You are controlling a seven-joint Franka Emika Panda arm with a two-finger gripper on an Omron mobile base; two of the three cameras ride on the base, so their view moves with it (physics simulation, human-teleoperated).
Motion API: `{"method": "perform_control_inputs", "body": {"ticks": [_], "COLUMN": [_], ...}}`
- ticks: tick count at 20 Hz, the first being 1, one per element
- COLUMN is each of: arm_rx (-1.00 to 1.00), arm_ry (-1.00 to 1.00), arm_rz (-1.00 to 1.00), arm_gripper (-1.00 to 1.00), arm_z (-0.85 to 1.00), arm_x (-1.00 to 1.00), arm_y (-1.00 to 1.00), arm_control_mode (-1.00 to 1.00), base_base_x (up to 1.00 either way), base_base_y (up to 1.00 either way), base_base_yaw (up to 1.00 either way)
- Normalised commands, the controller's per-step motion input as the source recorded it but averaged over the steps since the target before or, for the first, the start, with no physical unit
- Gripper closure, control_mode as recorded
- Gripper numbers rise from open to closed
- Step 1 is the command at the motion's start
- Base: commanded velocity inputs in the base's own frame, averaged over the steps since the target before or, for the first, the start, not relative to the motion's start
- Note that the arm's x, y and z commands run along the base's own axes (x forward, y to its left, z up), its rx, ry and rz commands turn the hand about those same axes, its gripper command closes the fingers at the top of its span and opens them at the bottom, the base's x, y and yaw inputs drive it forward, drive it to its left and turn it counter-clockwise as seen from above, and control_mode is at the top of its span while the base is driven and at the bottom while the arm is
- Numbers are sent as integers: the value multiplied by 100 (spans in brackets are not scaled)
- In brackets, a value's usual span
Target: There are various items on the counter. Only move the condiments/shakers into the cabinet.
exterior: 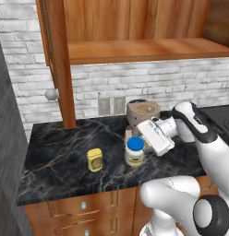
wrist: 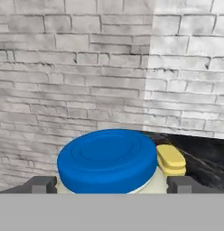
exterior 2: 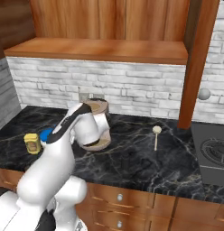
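Flanking white jar (wrist: 107,163) | blue lid, yellow label | jaws apart, contact possibly not made

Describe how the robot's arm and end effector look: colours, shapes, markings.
The arm is glossy white, built of rounded tubular links with dark grey to black bands and discs at the joints. It ends in a boxy white hand. The end effector has two small, blocky dark grey fingertips. No cables or markings are visible.
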Motion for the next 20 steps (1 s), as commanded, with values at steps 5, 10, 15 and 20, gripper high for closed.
{"method": "perform_control_inputs", "body": {"ticks": [5,10,15,20], "arm_rx": [2,12,21,24], "arm_ry": [-37,-23,-6,0], "arm_rz": [-12,-18,-20,-18], "arm_gripper": [100,100,100,100], "arm_z": [100,100,100,100], "arm_x": [-52,-14,2,20], "arm_y": [-43,-38,-40,-28], "arm_control_mode": [-100,-100,-100,-100], "base_base_x": [0,0,0,0], "base_base_y": [0,0,0,0], "base_base_yaw": [0,0,0,0]}}
